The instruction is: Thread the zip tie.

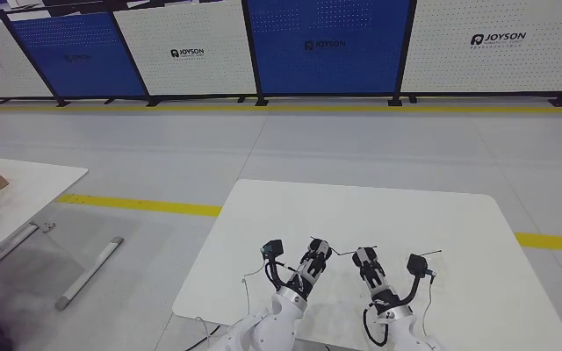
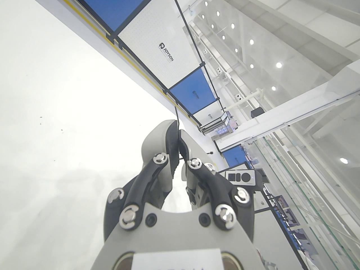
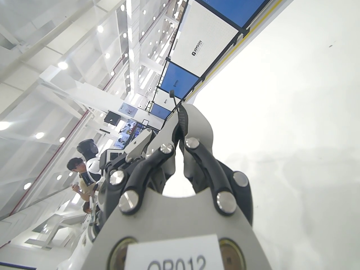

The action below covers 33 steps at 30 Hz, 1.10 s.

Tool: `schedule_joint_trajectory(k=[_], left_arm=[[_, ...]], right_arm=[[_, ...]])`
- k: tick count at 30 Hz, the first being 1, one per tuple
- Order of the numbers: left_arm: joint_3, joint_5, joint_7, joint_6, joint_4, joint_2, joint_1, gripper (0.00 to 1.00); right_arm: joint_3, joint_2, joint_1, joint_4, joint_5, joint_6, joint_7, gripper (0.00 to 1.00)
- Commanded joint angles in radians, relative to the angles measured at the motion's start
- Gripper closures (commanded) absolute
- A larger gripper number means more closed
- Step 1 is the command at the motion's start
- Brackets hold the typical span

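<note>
Now, left gripper (image 2: 179, 134), right gripper (image 3: 180, 117), two clamping zip tie (image 3: 171, 94), one table (image 1: 395, 211)

My top camera looks down on the table (image 1: 369, 211). Wrist cameras sit close behind my left gripper (image 2: 179, 133) and right gripper (image 3: 180, 116), sharing the far panel wall (image 1: 325, 44).

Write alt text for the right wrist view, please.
The right gripper is shut on a thin black zip tie, whose small head pokes out past the fingertips. Behind it lies the white table, with blue and white panels beyond.
</note>
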Motion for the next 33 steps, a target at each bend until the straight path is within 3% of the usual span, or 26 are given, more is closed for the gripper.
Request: schedule_joint_trajectory(k=[1, 33], left_arm=[[0.000, 0.000, 0.000, 0.000, 0.000, 0.000, 0.000, 1.00], [0.000, 0.000, 0.000, 0.000, 0.000, 0.000, 0.000, 1.00]], right_arm=[[0.004, -0.001, -0.006, -0.002, -0.003, -0.008, -0.004, 1.00], [0.044, -0.018, -0.041, -0.022, -0.029, -0.027, 0.003, 1.00]])
